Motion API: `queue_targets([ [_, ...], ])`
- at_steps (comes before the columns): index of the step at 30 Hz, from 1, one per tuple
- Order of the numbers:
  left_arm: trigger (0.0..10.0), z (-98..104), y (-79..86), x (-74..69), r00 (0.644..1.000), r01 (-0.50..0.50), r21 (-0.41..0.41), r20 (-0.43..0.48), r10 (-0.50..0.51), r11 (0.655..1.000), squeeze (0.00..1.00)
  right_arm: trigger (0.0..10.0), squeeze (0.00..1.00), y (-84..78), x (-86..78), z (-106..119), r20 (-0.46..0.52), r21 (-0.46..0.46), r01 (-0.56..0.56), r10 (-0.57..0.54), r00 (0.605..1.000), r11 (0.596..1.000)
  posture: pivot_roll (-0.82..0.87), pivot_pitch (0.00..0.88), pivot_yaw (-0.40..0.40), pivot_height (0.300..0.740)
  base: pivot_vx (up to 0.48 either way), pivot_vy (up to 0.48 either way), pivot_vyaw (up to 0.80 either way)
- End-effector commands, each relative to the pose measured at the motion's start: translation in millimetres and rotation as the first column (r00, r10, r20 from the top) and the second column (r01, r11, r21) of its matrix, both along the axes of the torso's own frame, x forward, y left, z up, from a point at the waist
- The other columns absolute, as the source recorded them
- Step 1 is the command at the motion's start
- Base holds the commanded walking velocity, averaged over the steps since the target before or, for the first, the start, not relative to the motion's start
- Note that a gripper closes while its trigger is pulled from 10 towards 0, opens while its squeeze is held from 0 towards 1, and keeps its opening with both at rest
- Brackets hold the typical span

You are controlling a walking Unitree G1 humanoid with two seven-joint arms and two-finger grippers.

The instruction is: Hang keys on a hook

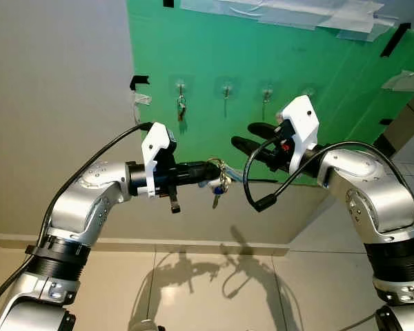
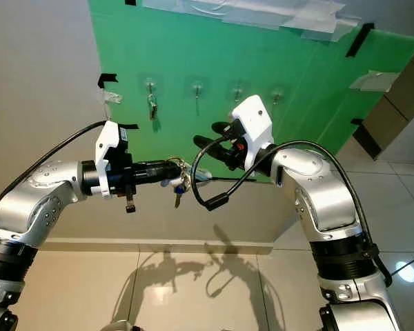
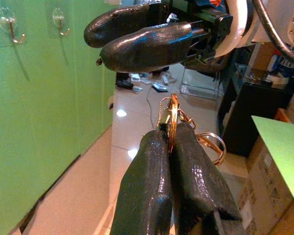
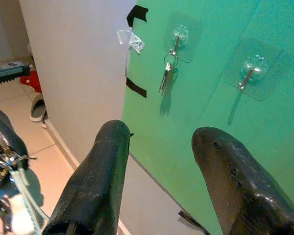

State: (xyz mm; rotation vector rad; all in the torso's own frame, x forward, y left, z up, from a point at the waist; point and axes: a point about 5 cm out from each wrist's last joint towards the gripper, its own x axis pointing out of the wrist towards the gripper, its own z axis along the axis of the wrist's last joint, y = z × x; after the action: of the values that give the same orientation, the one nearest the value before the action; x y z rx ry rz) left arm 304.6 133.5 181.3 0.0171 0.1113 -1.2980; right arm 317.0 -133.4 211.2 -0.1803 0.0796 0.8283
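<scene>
My left gripper [image 1: 214, 170] is shut on a gold key ring [image 3: 172, 115], and a bunch of keys [image 1: 219, 185] dangles below its fingertips. My right gripper [image 1: 248, 136] stands open just right of and slightly above the keys, not touching them. Its two fingers [image 3: 137, 39] show close beyond the ring in the left wrist view. On the green board [image 1: 317, 62] behind is a row of clear stick-on hooks. The leftmost hook [image 1: 181, 88] carries a small key [image 4: 165, 78]. The hook beside it [image 4: 249, 71] is bare, as are the other two [image 1: 267, 92].
The board leans against a pale wall [image 1: 55, 83], held by black tape strips [image 1: 139, 81]. A black cable [image 1: 262, 200] loops down from my right wrist. Beige floor tiles [image 1: 193, 289] lie below. Cardboard boxes [image 3: 279, 161] and clutter stand further off.
</scene>
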Motion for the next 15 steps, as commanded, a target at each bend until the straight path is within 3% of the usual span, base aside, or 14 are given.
queue_targets([
  [1, 0.0, 15.3, 1.5, 2.1, 0.999, 0.031, -0.013, 0.028, -0.030, 0.999, 0.00, 10.0, 0.00, -6.0, 0.3, 6.0, 0.022, 0.008, 0.008, -0.008, 1.000, 1.000, 0.01, 0.000, -0.051, 0.740, 0.000, 0.000, 0.00],
  [6, 0.0, 19.8, 10.2, 0.9, 0.998, 0.059, -0.005, -0.004, -0.059, 0.998, 0.00, 10.0, 0.00, -7.3, 1.4, 3.2, 0.017, 0.013, 0.015, -0.015, 1.000, 1.000, 0.00, 0.000, -0.056, 0.740, 0.000, 0.000, 0.00],
  [9, 0.0, 22.5, 13.7, 9.6, 1.000, -0.001, -0.019, 0.014, 0.001, 1.000, 0.00, 10.0, 0.00, -7.0, 3.9, -1.9, 0.029, 0.031, 0.045, -0.045, 0.999, 0.999, 0.01, 0.000, -0.060, 0.740, 0.000, 0.000, 0.00],
  [10, 0.0, 25.5, 15.7, 18.7, 0.998, -0.063, -0.050, 0.020, 0.064, 0.997, 0.00, 10.0, 0.00, -3.1, 3.4, -7.5, 0.027, 0.066, 0.064, -0.066, 0.997, 0.996, 0.01, 0.000, -0.066, 0.740, 0.000, 0.000, 0.00],
  [13, 0.0, 25.1, 16.8, 24.1, 0.995, -0.096, -0.054, 0.024, 0.097, 0.994, 0.00, 10.0, 0.00, 1.4, 1.3, -14.7, 0.024, 0.074, 0.069, -0.071, 0.997, 0.995, 0.01, 0.000, -0.066, 0.740, 0.000, 0.000, 0.00],
  [15, 0.0, 23.9, 16.2, 29.7, 0.990, -0.137, -0.076, 0.025, 0.139, 0.988, 0.00, 10.0, 0.00, 3.4, -1.8, -25.8, -0.009, 0.134, 0.110, -0.110, 0.994, 0.985, 0.01, 0.000, -0.069, 0.740, 0.000, 0.000, 0.00],
])
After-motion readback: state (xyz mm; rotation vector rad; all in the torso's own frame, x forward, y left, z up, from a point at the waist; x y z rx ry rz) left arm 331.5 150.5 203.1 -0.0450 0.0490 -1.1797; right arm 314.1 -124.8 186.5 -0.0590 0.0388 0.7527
